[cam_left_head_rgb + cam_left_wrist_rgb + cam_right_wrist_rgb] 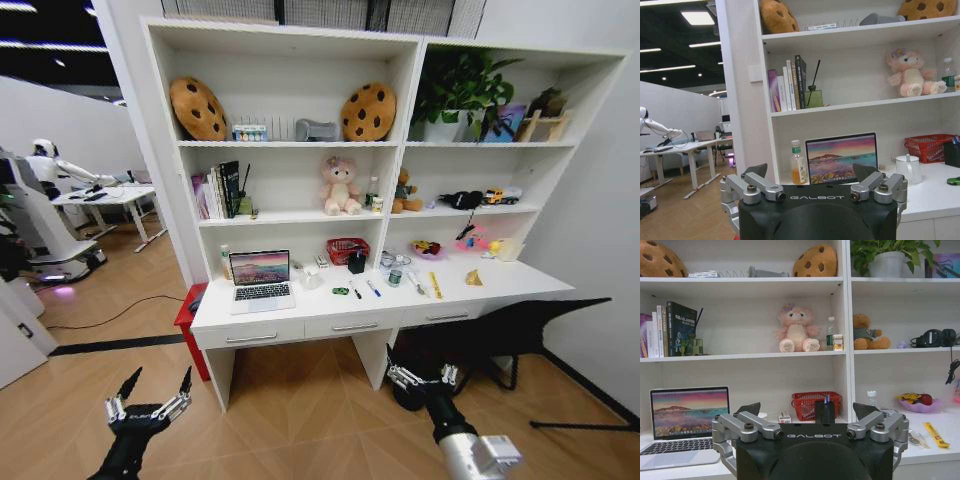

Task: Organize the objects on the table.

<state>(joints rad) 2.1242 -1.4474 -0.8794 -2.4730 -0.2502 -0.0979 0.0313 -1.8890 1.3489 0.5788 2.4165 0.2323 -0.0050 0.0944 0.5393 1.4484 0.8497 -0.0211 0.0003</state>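
Approach step: left gripper (150, 392) and right gripper (423, 377), both open and empty, face the table (300, 322); closing in is required.

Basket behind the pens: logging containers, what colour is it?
Red mesh basket, clearest in the right wrist view.

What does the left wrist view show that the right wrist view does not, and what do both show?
Left wrist view alone: a juice bottle beside the laptop, a white teapot, and a far white desk in the room behind.

Right wrist view alone: a brown bear, headphones, a potted plant, a fruit bowl.

Both: the open laptop, the pink plush, the red basket, the books. Each shows its own open jaws.
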